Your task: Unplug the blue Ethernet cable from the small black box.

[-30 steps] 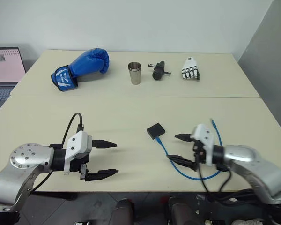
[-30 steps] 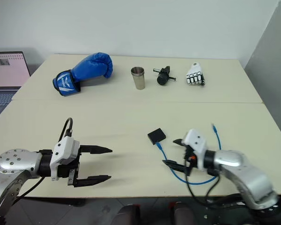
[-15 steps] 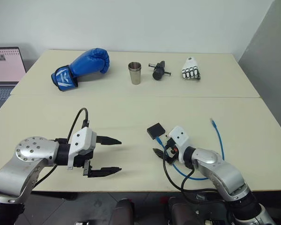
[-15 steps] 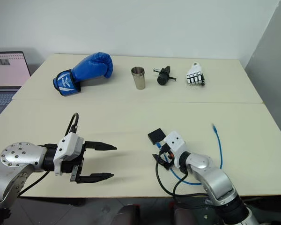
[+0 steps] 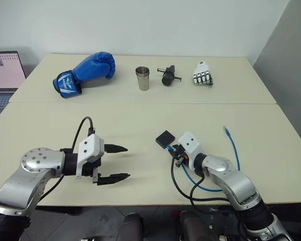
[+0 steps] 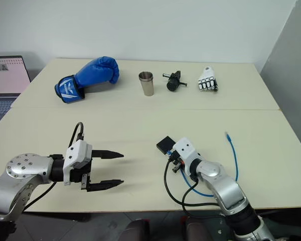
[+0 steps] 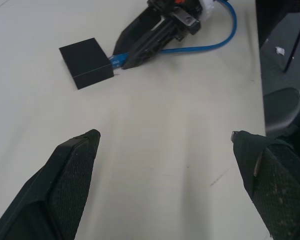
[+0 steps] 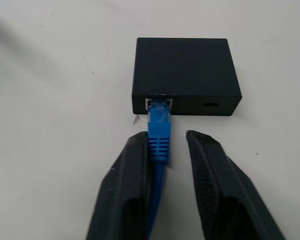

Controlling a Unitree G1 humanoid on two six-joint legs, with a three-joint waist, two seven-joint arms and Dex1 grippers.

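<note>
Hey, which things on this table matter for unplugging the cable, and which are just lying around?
For the job: blue Ethernet cable, small black box, right gripper.

Lying about: boxing glove, steel cup, black gadget, white robot hand, laptop.

No lettering can be read anywhere. The white marking on the blue boxing glove (image 5: 84, 72), near the worktop's far left corner, is too small to read.

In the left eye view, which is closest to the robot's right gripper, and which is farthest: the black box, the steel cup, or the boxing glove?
From the right gripper:
1. Small black box, right in front of it.
2. Steel cup, far side of the table.
3. Blue boxing glove, far side, to the left.
</note>
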